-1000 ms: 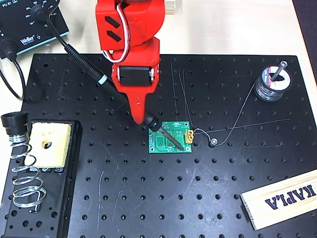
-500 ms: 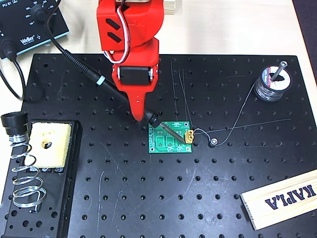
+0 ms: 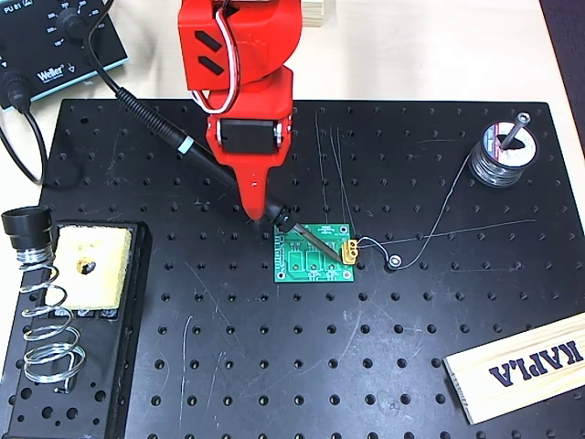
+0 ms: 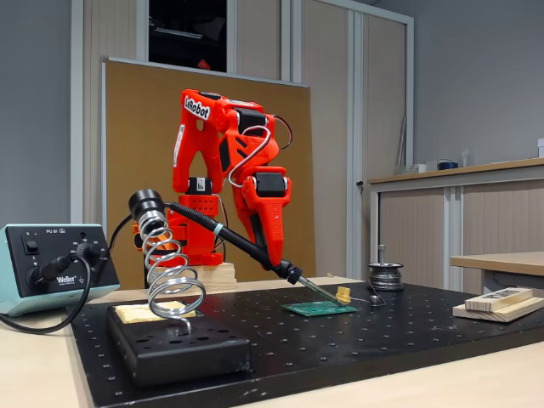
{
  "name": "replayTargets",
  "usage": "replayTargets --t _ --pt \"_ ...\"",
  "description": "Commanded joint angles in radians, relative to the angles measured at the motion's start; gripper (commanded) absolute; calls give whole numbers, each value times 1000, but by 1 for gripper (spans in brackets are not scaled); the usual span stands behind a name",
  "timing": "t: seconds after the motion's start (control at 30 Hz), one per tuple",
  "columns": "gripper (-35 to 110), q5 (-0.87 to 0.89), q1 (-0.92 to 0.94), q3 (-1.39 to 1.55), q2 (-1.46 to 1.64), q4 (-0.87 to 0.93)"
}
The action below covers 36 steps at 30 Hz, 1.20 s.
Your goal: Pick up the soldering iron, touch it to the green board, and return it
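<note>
My red gripper [image 3: 263, 214] is shut on the soldering iron [image 3: 187, 149], gripping the black handle low down near its front collar. The handle slants up and left, and its white band lies behind the gripper. The thin metal tip points down and right over the green board [image 3: 309, 261] and ends close to the yellow connector [image 3: 349, 250]. In the fixed view the gripper [image 4: 274, 258] holds the iron [image 4: 212, 228] tilted. There the tip sits at or just above the board [image 4: 316, 309]; I cannot tell if it touches.
A coiled wire stand [image 3: 44, 315] with a yellow sponge [image 3: 90, 265] stands at the left of the black perforated plate [image 3: 274, 366]. The soldering station [image 3: 50, 41] is at the back left, a solder spool [image 3: 499, 155] at the back right, and a wooden block [image 3: 521, 368] at the front right.
The gripper and iron have drawn back slightly and come down a little. The tip has slid from the board's lower right corner towards the yellow connector.
</note>
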Motion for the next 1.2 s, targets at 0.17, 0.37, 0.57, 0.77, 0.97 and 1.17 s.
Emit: replayTargets --t 0.17,0.37,0.57,0.77,0.97,1.17 --pt "0 23 -26 12 54 -8" --pt "0 23 -26 12 51 -14" --pt "0 23 -25 6 44 -14" --pt "0 21 -25 -5 40 -6" --pt "0 20 -25 -12 34 -5" --pt "0 17 -25 -17 29 -5"
